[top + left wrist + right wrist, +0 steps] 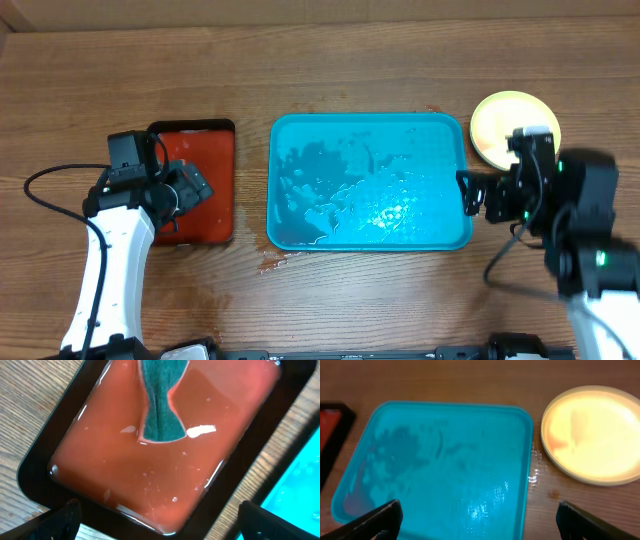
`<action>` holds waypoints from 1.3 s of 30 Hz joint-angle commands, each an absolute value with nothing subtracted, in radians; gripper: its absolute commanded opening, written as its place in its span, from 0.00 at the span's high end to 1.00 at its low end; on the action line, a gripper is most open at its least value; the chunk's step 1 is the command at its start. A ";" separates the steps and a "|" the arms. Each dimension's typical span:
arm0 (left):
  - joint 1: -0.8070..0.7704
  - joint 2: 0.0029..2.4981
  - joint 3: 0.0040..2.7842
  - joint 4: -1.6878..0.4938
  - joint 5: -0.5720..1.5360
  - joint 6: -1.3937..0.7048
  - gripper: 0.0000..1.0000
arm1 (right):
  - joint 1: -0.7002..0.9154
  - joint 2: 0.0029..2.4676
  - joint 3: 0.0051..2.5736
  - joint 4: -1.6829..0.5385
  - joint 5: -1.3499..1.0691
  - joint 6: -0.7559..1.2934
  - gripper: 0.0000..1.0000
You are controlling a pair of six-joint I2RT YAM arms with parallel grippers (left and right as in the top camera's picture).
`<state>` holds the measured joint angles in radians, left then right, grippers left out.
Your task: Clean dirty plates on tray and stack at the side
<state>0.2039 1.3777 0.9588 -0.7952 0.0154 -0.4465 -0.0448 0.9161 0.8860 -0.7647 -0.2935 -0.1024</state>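
The turquoise tray [330, 160] holds no plates, so the wide-open right gripper [480, 517] should retreat without nudging the pale yellow plate [592, 435], and the wide-open left gripper [160, 517] should lift clear of the green sponge [160, 405].

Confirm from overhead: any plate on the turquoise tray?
No, the tray holds only wet streaks; the one visible yellow plate sits outside it, past its corner.
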 commanded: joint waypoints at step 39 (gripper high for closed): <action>0.203 1.405 0.953 -0.796 0.016 -0.461 0.00 | 0.104 0.002 0.008 0.030 -0.092 -0.098 0.00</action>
